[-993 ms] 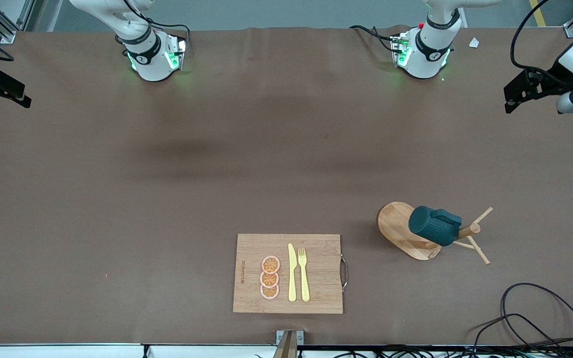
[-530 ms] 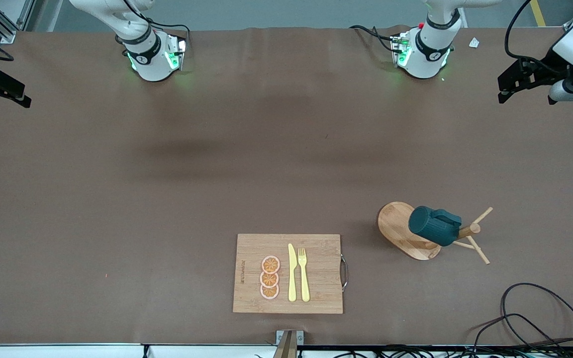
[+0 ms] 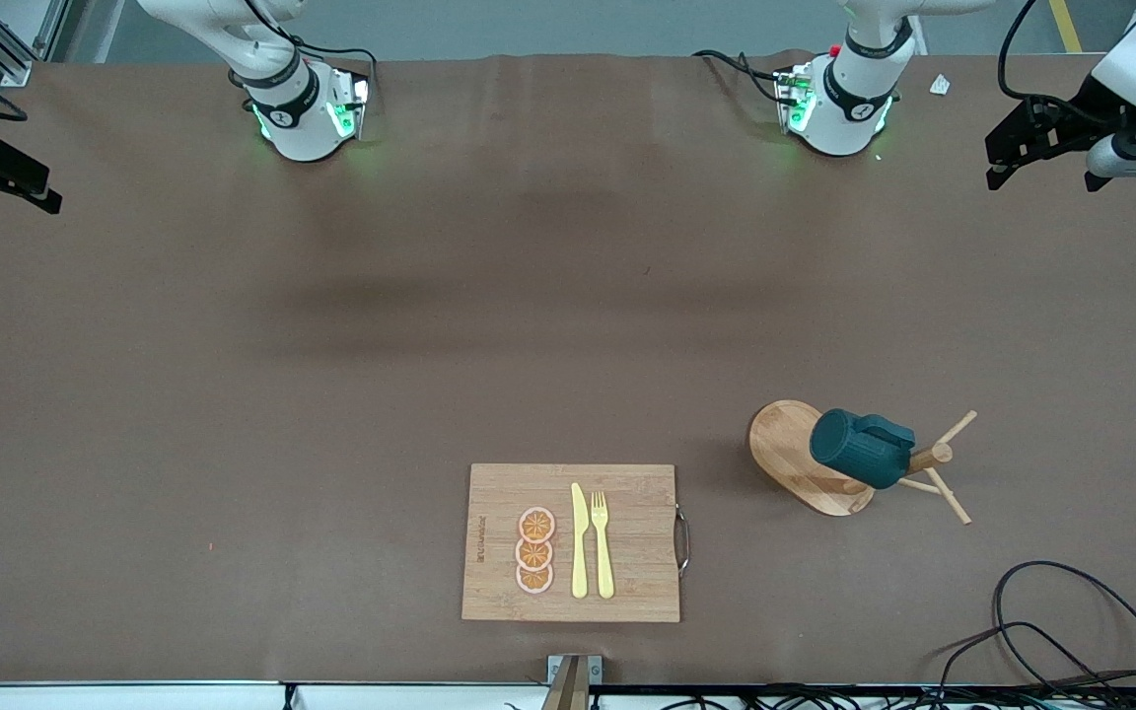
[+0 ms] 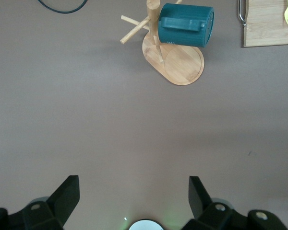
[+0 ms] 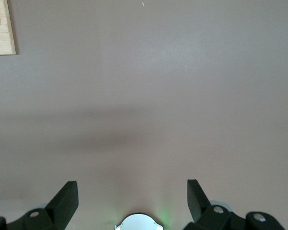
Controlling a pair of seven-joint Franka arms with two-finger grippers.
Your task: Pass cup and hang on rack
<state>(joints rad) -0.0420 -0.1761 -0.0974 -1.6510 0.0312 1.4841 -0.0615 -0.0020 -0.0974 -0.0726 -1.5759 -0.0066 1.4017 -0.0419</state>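
The ribbed dark teal mug (image 3: 861, 449) hangs on its side from a peg of the light wooden mug tree (image 3: 805, 463), while left gripper (image 4: 134, 201) and right gripper (image 5: 133, 200) hover high over the bench, fingers spread wide, empty.

The brown counter (image 3: 331, 394) is occupied by a cutting board (image 3: 499, 493), the rack (image 3: 790, 459) and cables (image 3: 1051, 631).

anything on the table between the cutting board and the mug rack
Nothing: the front view shows only bare brown table between the cutting board and the rack, where the cup hangs.
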